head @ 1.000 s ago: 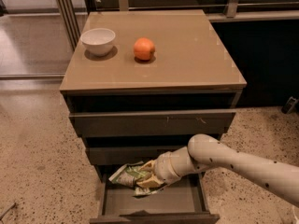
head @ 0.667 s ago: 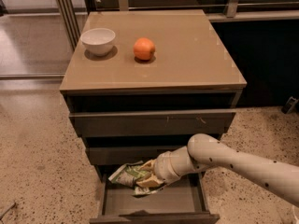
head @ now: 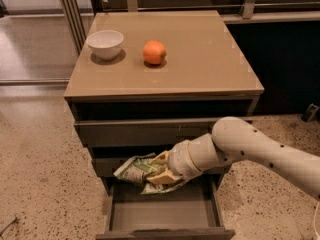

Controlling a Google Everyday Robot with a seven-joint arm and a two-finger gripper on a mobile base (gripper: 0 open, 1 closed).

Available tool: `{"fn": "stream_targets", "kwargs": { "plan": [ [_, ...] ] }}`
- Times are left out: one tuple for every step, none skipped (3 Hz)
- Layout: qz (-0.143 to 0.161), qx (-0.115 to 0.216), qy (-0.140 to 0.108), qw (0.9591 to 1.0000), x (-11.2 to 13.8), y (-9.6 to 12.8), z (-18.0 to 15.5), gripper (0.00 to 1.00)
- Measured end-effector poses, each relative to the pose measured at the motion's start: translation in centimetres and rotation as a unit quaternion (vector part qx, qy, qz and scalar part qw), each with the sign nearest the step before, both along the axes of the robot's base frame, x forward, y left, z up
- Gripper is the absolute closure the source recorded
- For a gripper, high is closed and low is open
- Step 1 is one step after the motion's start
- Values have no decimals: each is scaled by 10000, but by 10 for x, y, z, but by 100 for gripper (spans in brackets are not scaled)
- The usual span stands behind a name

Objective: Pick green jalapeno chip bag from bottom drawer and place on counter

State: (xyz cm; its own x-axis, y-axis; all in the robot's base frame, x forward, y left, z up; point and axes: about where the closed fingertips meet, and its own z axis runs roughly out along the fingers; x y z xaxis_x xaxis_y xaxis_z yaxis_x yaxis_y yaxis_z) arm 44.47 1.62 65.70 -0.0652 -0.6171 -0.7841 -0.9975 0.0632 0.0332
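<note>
Bag (head: 134,168) gripped in my tool (head: 159,173), lower centre, held just above open drawer (head: 165,216); pick looks done, placing on worktop (head: 200,59) is left.

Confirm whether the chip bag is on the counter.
No, the gripper holds the chip bag over the open bottom drawer, below the counter.

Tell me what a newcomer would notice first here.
The white arm reaching in from the picture's right, its gripper clamped on the green jalapeno chip bag just above the open bottom drawer. Next, the orange fruit and the white bowl standing apart on the counter, back left.
</note>
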Motion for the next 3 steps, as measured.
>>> {"fn": "stream_targets", "kwargs": {
  "plan": [
    [-102, -313, -293, 9990, 7, 5, 109, 100],
    [-219, -831, -852, 9926, 13, 10, 208, 100],
    [-235, -867, -1047, 9904, 12, 14, 235, 100]
  ]
}}
